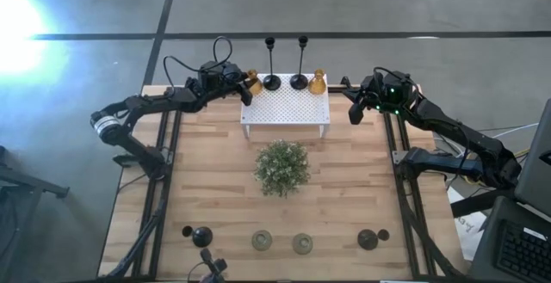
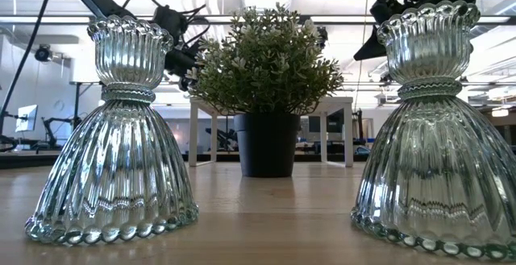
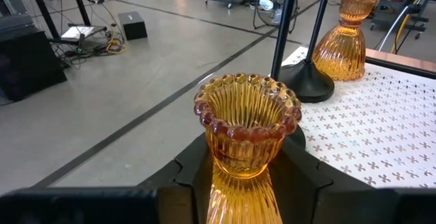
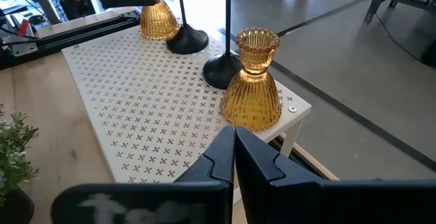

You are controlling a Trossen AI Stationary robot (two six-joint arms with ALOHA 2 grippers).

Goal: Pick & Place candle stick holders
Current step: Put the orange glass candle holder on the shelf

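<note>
A white perforated stand (image 1: pixel 284 111) at the table's far edge bears two amber glass holders (image 1: pixel 253 83) (image 1: pixel 318 83) and, between them, two tall black holders (image 1: pixel 272 78) (image 1: pixel 299 78). My left gripper (image 1: pixel 246 90) is at the stand's far left corner, around the left amber holder (image 3: pixel 246 125). My right gripper (image 4: pixel 234 157) is shut and empty, just off the stand's right side and near the right amber holder (image 4: pixel 253 88). Two pale greenish glass holders (image 1: pixel 262 241) (image 1: pixel 302 243) and tall black holders (image 1: pixel 200 236) (image 1: pixel 368 239) stand on their bases along the near edge. My left gripper has the left amber holder's ribbed lower body (image 3: pixel 238 190), below its waist, between its two fingers (image 3: pixel 184 180), coming roughly level from the table's left. The holder stands upright with its cup up. In the right wrist view its base (image 4: pixel 158 32) rests on the stand.
A bushy green plant in a dark pot (image 1: pixel 282 168) stands in the middle of the table, near side of the stand. In the low view the two pale glass holders (image 2: pixel 113 136) (image 2: pixel 435 128) fill the foreground. Bare wood lies to either side of the plant.
</note>
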